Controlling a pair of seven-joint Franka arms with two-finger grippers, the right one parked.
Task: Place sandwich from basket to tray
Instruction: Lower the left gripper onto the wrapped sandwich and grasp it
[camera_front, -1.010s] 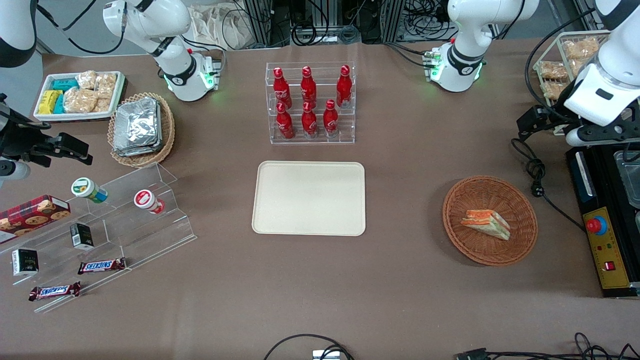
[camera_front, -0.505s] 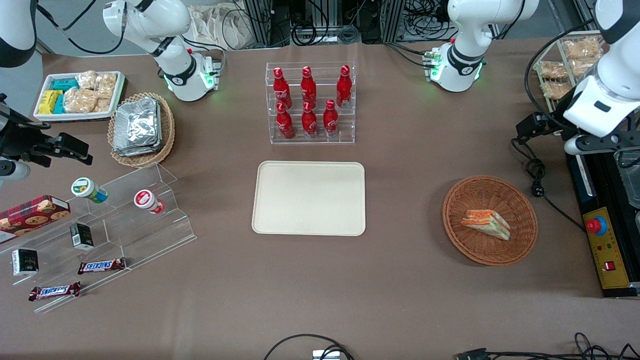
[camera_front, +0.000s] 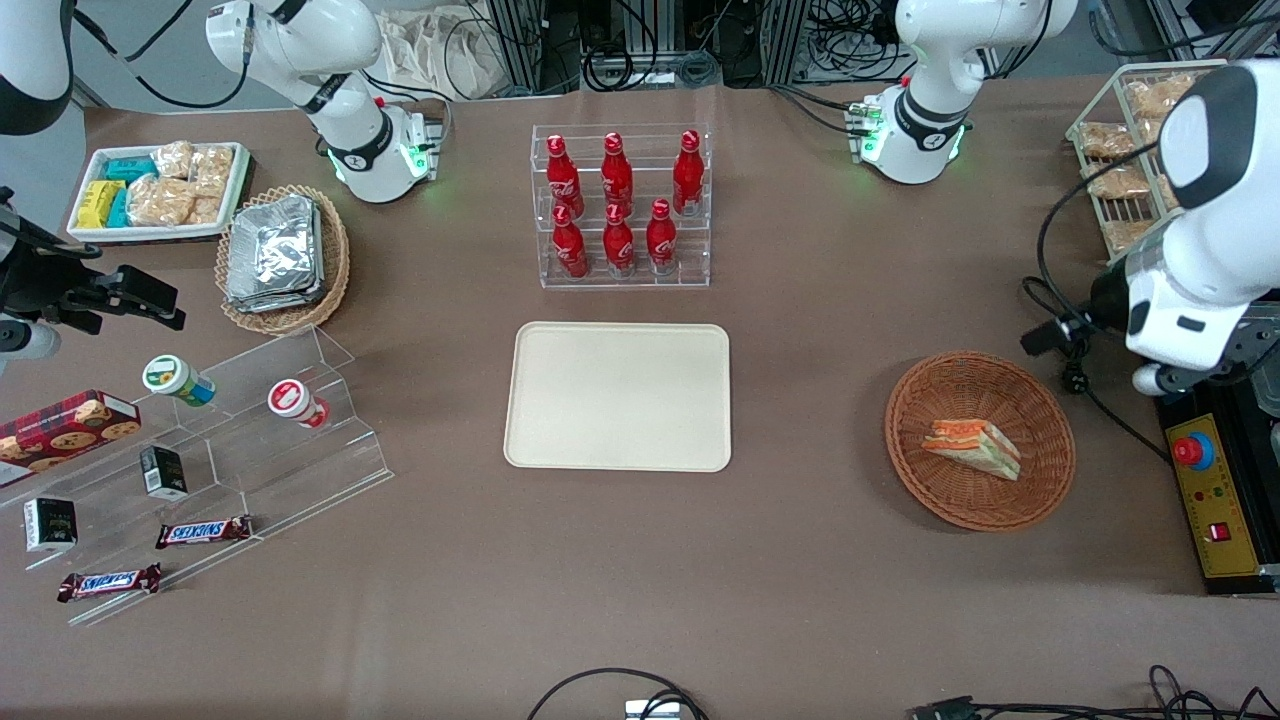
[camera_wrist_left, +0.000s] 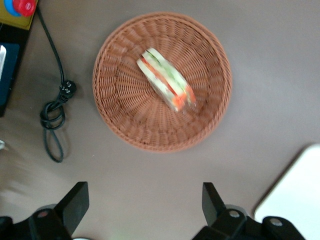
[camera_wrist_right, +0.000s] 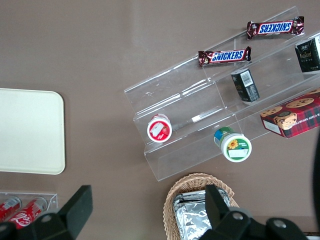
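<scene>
1. The sandwich lies on its side in the basket, untouched – the pick has not begun, so by my reading the task is at its very start.
2. The end effector hangs above the tabletop just beside the basket, well clear of the wicker, its fingers spread wide and holding nothing.
3. The tray sits bare on the tabletop, well apart from the basket, toward the parked arm's end.
4. Left to do, as I judge it: centre over the basket, descend, close on the sandwich across its bread faces, lift it clear of the rim, carry it to the tray and release – essentially everything.
</scene>
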